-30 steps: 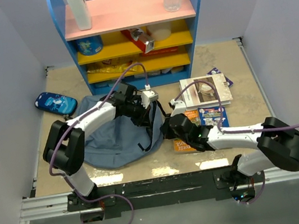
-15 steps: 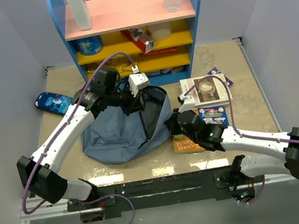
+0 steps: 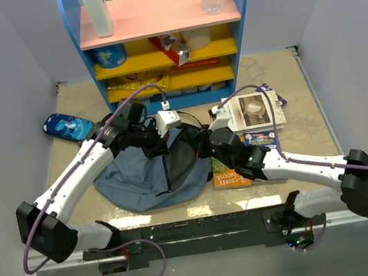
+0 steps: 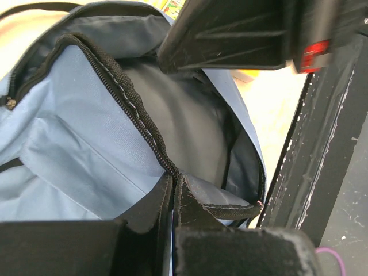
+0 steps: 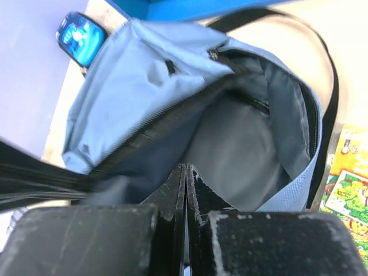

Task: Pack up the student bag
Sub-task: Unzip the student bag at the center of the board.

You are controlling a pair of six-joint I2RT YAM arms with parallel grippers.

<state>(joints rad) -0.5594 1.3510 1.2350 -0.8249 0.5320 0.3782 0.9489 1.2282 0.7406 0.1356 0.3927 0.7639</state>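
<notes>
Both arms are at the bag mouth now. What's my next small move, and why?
Probably open the right gripper to take the rim too: only the left gripper is shut on the rim of the student bag, the dark-lined mouth is only partly open, and the books lie outside.

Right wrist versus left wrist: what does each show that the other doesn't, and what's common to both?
Right wrist only: the bright-blue pouch beyond the student bag, a black strap looping over it, and a picture book at its right. Left wrist only: a black rail beside the bag and a black robot part with a red mark at the top. Both: the bag's open mouth and dark lining, with the left gripper shut on its rim and the right gripper shut and empty.
</notes>
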